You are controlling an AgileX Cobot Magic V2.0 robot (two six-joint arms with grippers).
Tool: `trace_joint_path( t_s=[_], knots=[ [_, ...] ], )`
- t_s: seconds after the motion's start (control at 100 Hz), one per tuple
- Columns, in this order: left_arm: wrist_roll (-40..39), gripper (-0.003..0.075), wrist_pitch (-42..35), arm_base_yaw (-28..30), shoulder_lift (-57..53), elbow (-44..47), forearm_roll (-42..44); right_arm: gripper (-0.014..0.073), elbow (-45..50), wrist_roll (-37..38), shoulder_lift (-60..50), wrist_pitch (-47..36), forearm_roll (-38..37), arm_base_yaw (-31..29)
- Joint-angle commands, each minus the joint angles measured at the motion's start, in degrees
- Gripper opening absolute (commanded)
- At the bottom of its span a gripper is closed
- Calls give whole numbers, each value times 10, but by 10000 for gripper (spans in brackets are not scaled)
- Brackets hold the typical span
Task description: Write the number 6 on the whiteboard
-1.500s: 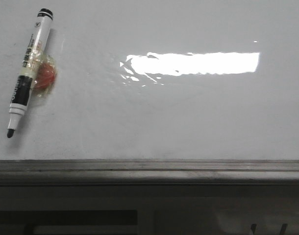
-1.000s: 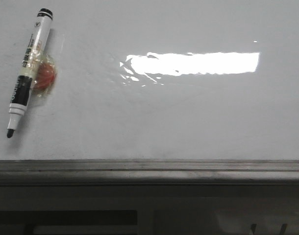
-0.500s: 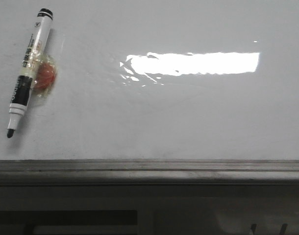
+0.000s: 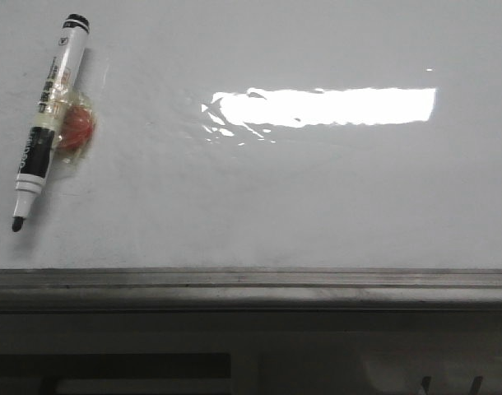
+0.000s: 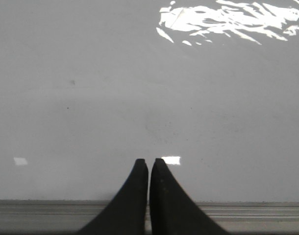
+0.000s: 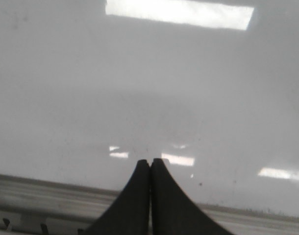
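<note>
On the whiteboard (image 4: pixel 317 189): one marker (image 4: pixel 47 118), one red lump (image 4: pixel 76 126) touching it.

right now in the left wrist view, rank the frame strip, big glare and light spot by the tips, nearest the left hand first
1-2. Light spot, beside the left hand's tips, and frame strip, under its fingers: too close to call.
3. Big glare, far across the whiteboard.

One whiteboard (image 4: pixel 317 189) — one marker (image 4: pixel 47 115) — two claws (image 5: pixel 148 162).
</note>
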Motion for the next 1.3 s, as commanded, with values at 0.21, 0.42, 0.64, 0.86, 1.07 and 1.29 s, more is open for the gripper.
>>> trace_joint_path(
  t_s=[0.21, 0.42, 0.64, 0.86, 1.07, 1.29],
  knots=[
    [-4, -21, -119, -4, -16, 1, -5, -63, 6, -1, -12, -140, 3, -3],
    [-4, -21, -173, -4, -16, -4, -36, -63, 6, -1, -12, -140, 18, -3],
    [-4, -21, -107, -4, 2, -75, -41, -63, -23, -1, -6, -57, 93, -3],
    [-4, -21, -30, -4, 78, -173, -43, -63, -100, -1, 59, 7, 180, -3],
    [1, -17, -37, -4, 120, -205, -43, -63, -147, -1, 143, 79, 188, -3],
    [1, 264, -61, -4, 139, -203, -43, -63, -147, -1, 175, 74, 188, -3]
  ],
)
